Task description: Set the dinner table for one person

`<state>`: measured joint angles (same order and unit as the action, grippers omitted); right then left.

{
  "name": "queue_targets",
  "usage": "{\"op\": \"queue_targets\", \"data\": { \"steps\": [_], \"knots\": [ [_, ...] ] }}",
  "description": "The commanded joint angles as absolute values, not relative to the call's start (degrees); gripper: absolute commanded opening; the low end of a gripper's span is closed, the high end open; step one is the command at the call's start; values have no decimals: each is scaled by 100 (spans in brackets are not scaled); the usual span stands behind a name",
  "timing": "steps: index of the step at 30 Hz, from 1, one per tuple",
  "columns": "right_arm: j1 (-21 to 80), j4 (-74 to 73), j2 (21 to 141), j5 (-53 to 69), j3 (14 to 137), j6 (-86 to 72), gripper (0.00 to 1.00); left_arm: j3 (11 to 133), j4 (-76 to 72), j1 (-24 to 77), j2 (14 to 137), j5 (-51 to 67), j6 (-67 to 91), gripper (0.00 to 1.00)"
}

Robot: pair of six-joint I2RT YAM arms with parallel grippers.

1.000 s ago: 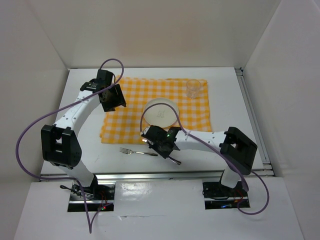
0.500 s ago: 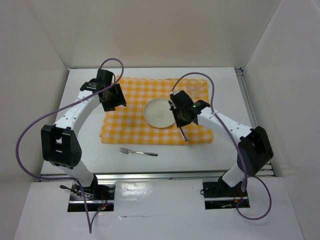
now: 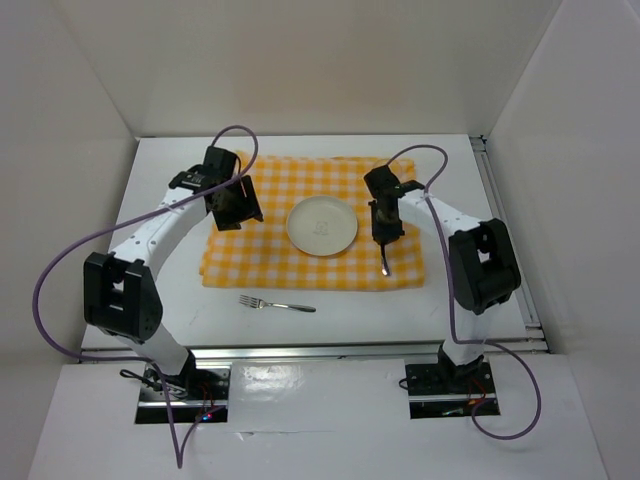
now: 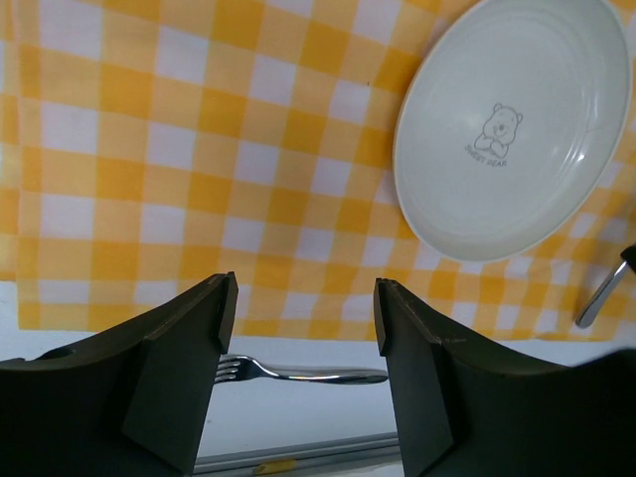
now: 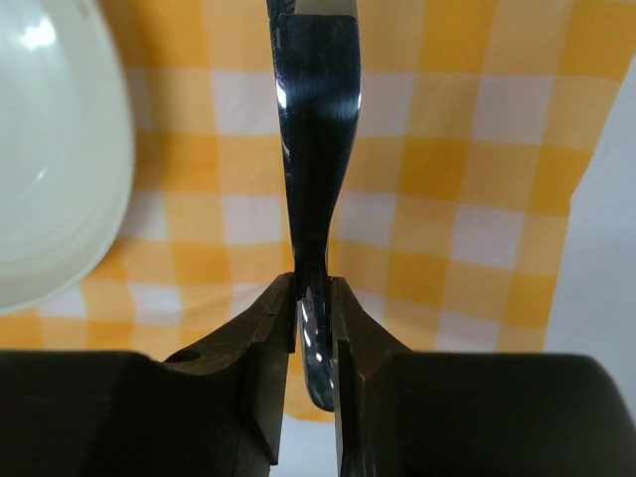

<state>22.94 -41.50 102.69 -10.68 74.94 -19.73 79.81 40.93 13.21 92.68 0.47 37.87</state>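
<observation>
On the white dinner table (image 3: 170, 290) lies a yellow-and-white checked cloth (image 3: 270, 250) with a white plate (image 3: 322, 225) on its middle. My right gripper (image 3: 384, 232) hangs over the cloth just right of the plate, shut on a shiny metal utensil (image 3: 384, 258) that points toward the near edge. The right wrist view shows the utensil (image 5: 316, 119) pinched between the jaws of the right gripper (image 5: 313, 283), above the cloth (image 5: 447, 149). My left gripper (image 3: 235, 205) hovers open over the cloth's left part, empty (image 4: 303, 293). A fork (image 3: 278, 304) lies on the bare table before the cloth.
White walls enclose the table on three sides. A metal rail (image 3: 510, 240) runs along the right edge. In the left wrist view the plate (image 4: 517, 129) shows a small bear print, and the fork (image 4: 298, 374) lies below the cloth's hem (image 4: 149, 318).
My right arm swung from the table's front near the fork up to the cloth right of the plate, carrying the utensil. The left gripper shifted slightly right.
</observation>
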Motion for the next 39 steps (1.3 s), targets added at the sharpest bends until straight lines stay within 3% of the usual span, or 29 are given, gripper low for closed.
{"op": "queue_targets", "data": {
  "steps": [1, 4, 6, 8, 9, 12, 20, 25, 30, 33, 34, 39],
  "knots": [
    [2057, -3780, 10441, -1187, 7813, -2065, 1, 7893, 3990, 1458, 8992, 176, 3937, 74],
    [1995, -3718, 10721, -1133, 7945, -2065, 7, 7770, 4121, 1625, 8860, -87, 4253, 73],
    [1943, -3718, 10775, -1134, 8032, -2013, 23, 7708, 4192, 1704, 8790, -289, 4525, 73],
    [1942, -3718, 10854, -1082, 8112, -2013, 45, 7708, 4350, 1775, 8737, -404, 4823, 73],
    [1942, -3718, 10854, -1081, 8182, -2013, 61, 7708, 4446, 1862, 8736, -552, 4947, 73],
    [1942, -3718, 10776, -1081, 8183, -1960, 74, 7656, 4649, 1942, 8666, -606, 5316, 73],
    [2398, -3482, 9705, -864, 7867, -1463, 72, 7726, 4842, 2004, 8543, -808, 5572, 72],
    [4277, -3007, 9212, -255, 7269, -458, 72, 7866, 5123, 1891, 8377, -1159, 5774, 72],
    [5824, -2567, 9333, -283, 6970, -378, 58, 8777, 5729, 1249, 8577, -1431, 5634, 73],
    [6160, -2355, 9606, -281, 7048, -325, 56, 9367, 6178, 766, 8648, -1485, 5573, 73],
    [6161, -2295, 9728, -333, 7136, -325, 51, 9456, 6179, 643, 8648, -1485, 5572, 73],
    [6354, -2417, 10616, -272, 7681, -89, 51, 9633, 6188, -157, 8517, -1204, 5511, 74]
  ]
}}
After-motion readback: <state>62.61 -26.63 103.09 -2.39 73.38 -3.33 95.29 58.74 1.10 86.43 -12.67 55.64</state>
